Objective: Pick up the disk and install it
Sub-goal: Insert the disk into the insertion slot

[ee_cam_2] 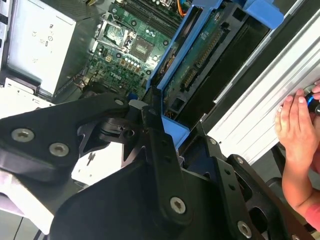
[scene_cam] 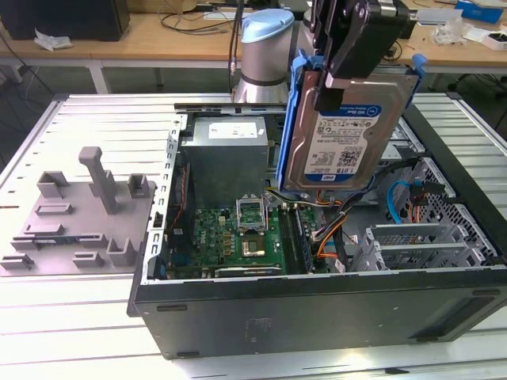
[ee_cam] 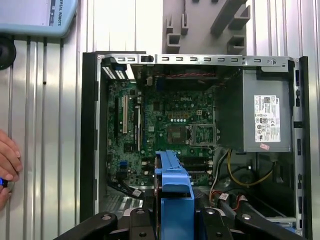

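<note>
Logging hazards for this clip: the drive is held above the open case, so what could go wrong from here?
The disk hangs from the gripper, pinched at its upper end; a slip could drop it onto the motherboard. Loose cables beneath might snag it. A person's hand rests beside the case, where the arm could strike it.

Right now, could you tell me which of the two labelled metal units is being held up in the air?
The disk, silver in its blue carrier, clamped in the fingers above the case; the grey power supply sits inside it.
</note>
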{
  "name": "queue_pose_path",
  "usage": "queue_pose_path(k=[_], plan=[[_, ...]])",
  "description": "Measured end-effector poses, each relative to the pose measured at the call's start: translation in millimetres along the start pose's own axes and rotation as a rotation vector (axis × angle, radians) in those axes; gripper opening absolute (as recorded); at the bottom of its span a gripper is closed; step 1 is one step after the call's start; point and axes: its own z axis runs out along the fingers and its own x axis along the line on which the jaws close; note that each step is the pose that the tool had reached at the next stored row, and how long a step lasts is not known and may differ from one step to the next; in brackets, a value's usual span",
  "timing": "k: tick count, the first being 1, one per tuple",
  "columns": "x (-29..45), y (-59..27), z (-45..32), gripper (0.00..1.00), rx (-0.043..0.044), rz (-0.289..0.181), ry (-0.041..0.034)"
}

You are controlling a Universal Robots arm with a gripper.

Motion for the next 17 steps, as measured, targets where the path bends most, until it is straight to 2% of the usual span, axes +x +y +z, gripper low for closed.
queue_pose_path(k=[1,8,17], plan=[[2.8,0.0,-0.1,0.37,0.0020,-0.001,-0.0053],[15.7,-0.1,-0.3,0.37,0.0099,-0.006,-0.0245],[24.1,-3.7,-0.6,0.37,0.0099,-0.010,-0.0249]])
